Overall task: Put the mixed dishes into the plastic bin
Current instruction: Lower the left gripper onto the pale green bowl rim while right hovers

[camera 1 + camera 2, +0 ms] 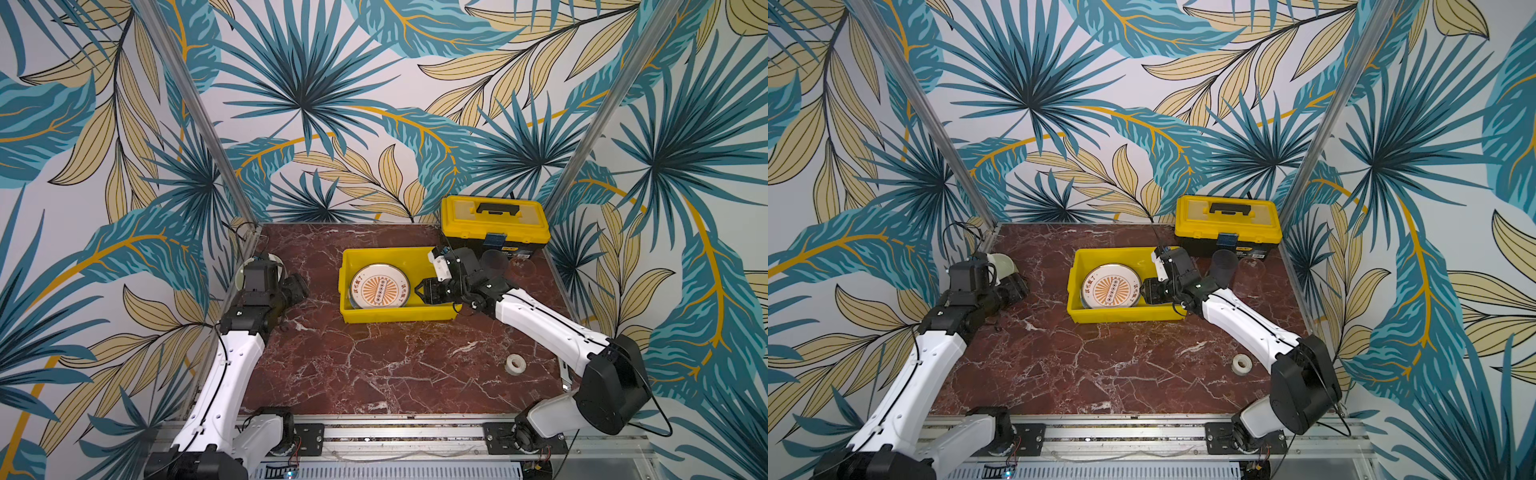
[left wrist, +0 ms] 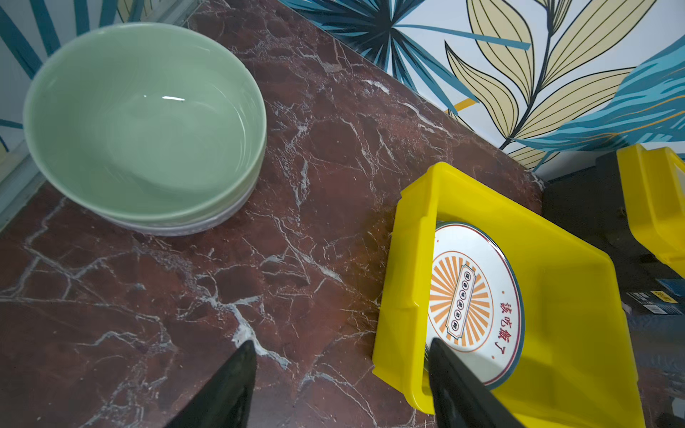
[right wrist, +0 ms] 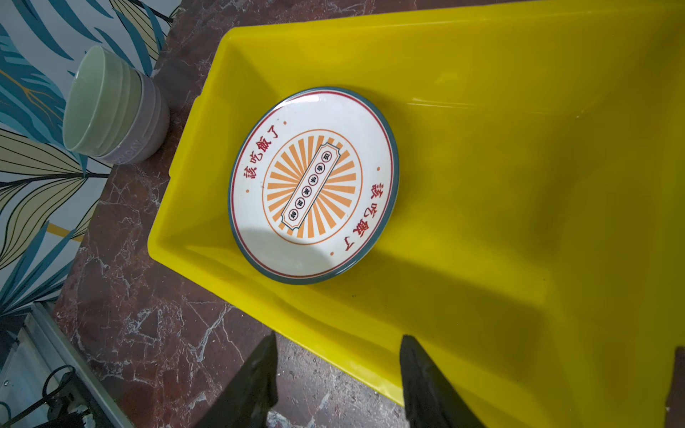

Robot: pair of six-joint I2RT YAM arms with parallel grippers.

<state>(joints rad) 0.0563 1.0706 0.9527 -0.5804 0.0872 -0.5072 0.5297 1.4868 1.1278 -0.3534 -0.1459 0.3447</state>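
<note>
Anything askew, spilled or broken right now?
Nothing spilled or broken. The sunburst plate lies flat in the yellow bin; the green bowl sits nested in a lilac bowl. One non-dish: a tape roll on the table.

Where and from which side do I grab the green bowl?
Probably pinch the rim of the green bowl, one finger inside, one outside, on the side toward the plastic bin. It sits upright, nested in the lilac bowl, wall close behind.

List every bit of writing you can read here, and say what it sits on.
"該吃飯了": in red, printed twice around the sunburst plate lying in the yellow bin.
Banner at the plate's centre: circled characters, too small to read.
Side of the lilac bowl: embossed letters, too faint to read.
Label on the toolbox: blurred, unreadable.
</note>
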